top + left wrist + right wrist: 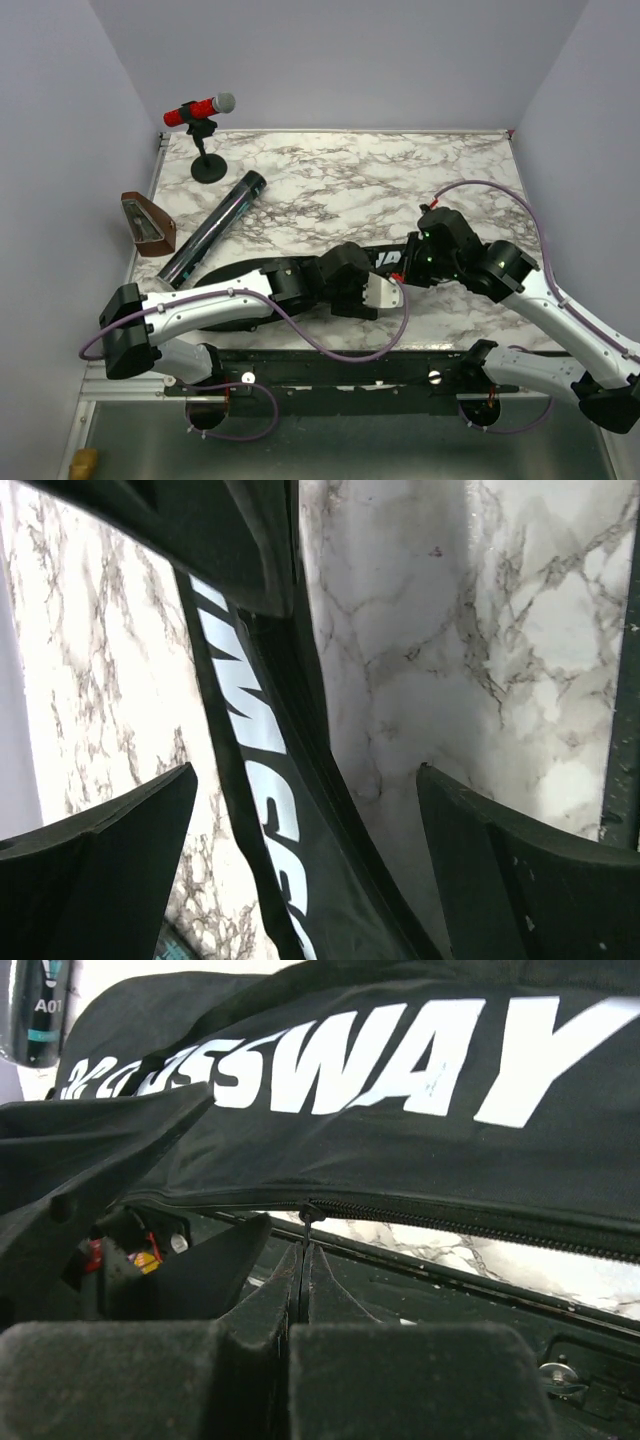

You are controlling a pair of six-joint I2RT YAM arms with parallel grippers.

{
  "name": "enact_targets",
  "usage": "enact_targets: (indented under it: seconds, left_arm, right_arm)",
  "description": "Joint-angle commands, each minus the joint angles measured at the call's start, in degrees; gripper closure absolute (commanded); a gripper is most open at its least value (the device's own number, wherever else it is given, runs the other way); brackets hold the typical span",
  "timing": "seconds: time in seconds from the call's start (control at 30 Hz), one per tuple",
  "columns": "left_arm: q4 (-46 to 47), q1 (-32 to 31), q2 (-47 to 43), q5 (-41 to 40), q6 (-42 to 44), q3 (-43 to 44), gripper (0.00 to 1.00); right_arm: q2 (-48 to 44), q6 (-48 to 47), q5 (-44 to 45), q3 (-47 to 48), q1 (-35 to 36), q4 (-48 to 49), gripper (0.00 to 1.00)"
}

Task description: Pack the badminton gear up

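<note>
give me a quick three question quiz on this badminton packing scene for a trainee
1. True or false: the left gripper is shut.
2. The right gripper is: A open above the large black racket-shaped "CROSSWAY" bag; B shut on that bag's small black zip pull; C out of view.
3. Fill in: the red microphone on its black stand stands at the marble table's far ____ corner.
Key: 1 false; 2 B; 3 left.

The small black zipper pull (307, 1214) of the large black fabric bag lettered "CROSSWAY" (400, 1120) is being pinched by the closed right gripper (303, 1260).
</note>
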Motion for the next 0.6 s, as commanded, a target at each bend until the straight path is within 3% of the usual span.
enact_targets:
  seconds: [0.0,0.07,0.13,0.27,0.57]
  left_arm:
    - [1.1,-1.6,1.1,-5.2,-0.3,1.6,0.05]
    - [0.8,-2.6,0.4,-4.8,0.7,1.1,0.15]
    - [0.9,-3.0,-0.3,-4.8,1.9,0.8,0.37]
    - [0.1,-3.1,-1.5,-5.0,2.1,1.0,0.99]
    - [-1.1,-3.1,-4.1,-5.4,1.8,-1.1,1.00]
  right_arm:
    - [-0.1,0.6,-2.8,3.4,-0.1,0.7,0.99]
    - [-0.1,0.3,-2.2,3.9,-0.1,0.0,0.99]
    - [-0.4,0.2,-2.0,4.0,-0.1,0.0,0.99]
    - [-0.7,0.1,-1.6,3.1,-0.2,-0.3,0.99]
    - [0.1,-1.6,3.4,5.6,-0.1,-3.6,1.00]
